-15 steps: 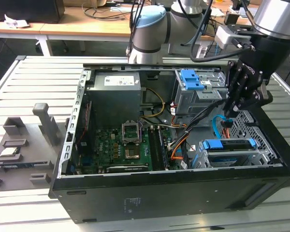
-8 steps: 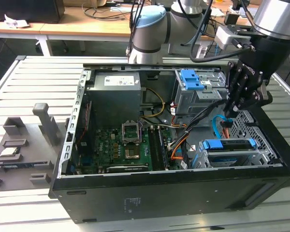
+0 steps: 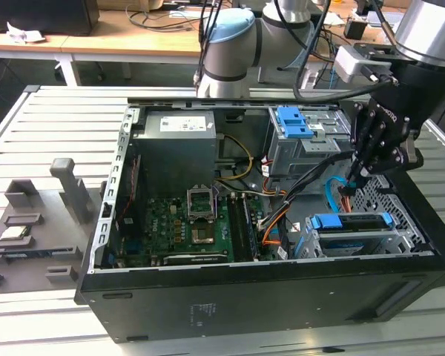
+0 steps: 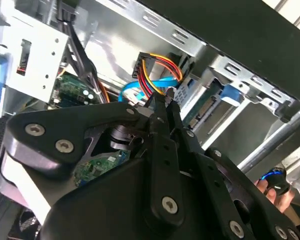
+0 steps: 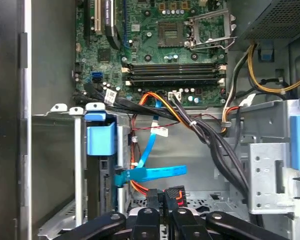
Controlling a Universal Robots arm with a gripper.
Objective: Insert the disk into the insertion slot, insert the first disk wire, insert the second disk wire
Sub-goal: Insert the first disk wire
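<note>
Near the disk (image 3: 348,221), lying in the slot (image 3: 358,242) — hand (image 5: 166,201) is gripping the red-yellow-black wire (image 4: 159,67), closed on its end.

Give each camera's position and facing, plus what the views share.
Exterior view: off the arm, looking down into the open case; shows the arm, with the gripper at the exterior view's right.
First wrist view: on the arm, facing the motherboard and disk; gripper fingers show.
Second wrist view: on the arm, looking along the gripper at coloured wires.
Shared: both wrist views show the gripper shut on the wires' plug.
</note>
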